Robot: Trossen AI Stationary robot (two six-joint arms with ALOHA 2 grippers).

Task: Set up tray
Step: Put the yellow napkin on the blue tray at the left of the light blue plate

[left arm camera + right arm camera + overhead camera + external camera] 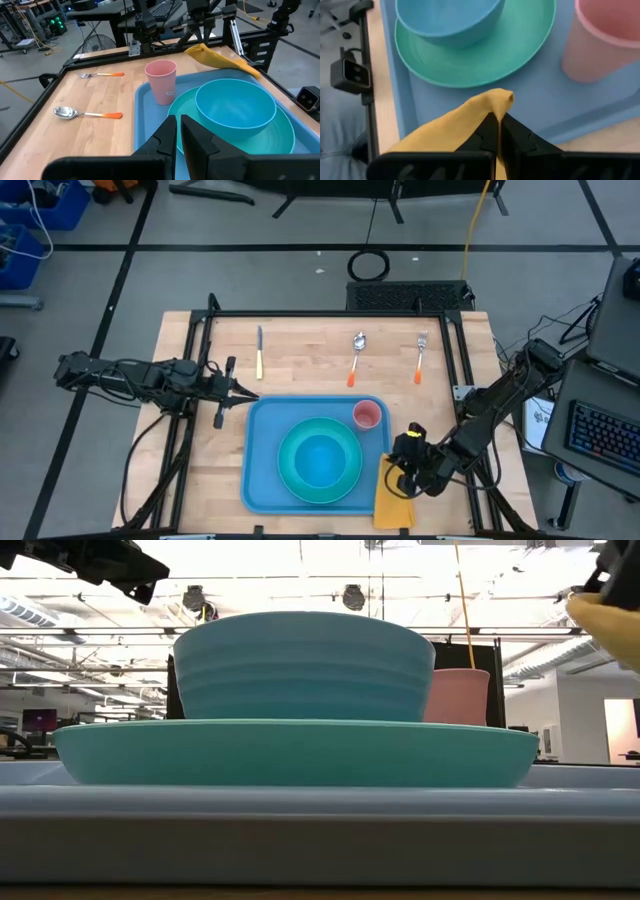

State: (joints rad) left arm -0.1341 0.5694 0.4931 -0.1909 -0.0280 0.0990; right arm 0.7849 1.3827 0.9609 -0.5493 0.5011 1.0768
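On the near middle of the desk [200, 480] lies the tray [262, 480], holding plate, bowl and pink cup [367, 414]. Right gripper [498, 120], at the tray's right edge, has its jaws closed on the yellow napkin [450, 127], lifted. Left gripper [178, 131] waits at the tray's left edge, jaws apparently closed on nothing. Probably best to lay the napkin flat beside the plate [345, 480], releasing low.
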